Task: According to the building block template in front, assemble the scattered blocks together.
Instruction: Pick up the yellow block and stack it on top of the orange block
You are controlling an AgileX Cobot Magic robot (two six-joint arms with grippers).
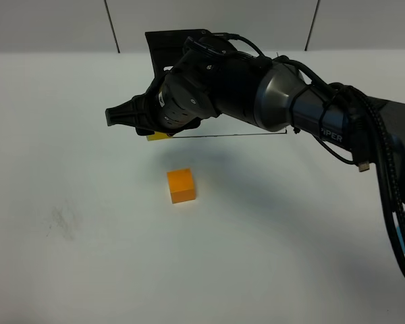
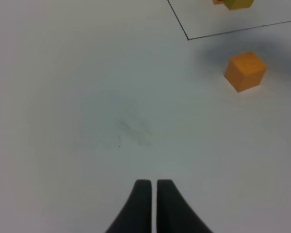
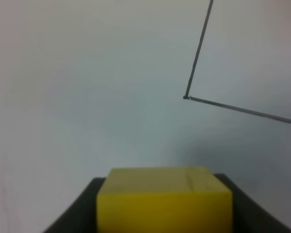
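Observation:
My right gripper (image 1: 112, 116) reaches across to the left of the high view and hovers above the white table. It is shut on a yellow block (image 3: 165, 204), which sits between its dark fingers (image 3: 70, 218). An orange block (image 1: 181, 185) (image 2: 245, 71) lies loose on the table in front of that arm. The template's black drawn rectangle (image 1: 236, 134) (image 2: 187, 38) (image 3: 186, 97) is mostly hidden behind the arm. Only a yellow cube (image 2: 238, 4) (image 1: 158, 136) and an orange edge (image 2: 218, 1) of the template show. My left gripper (image 2: 153, 187) is shut and empty, well above bare table.
A faint grey smudge (image 1: 61, 219) (image 2: 131, 128) marks the table to the left of the orange block. The right arm's cables (image 1: 391, 196) hang along the right side. A pale wall (image 1: 209, 20) closes off the back.

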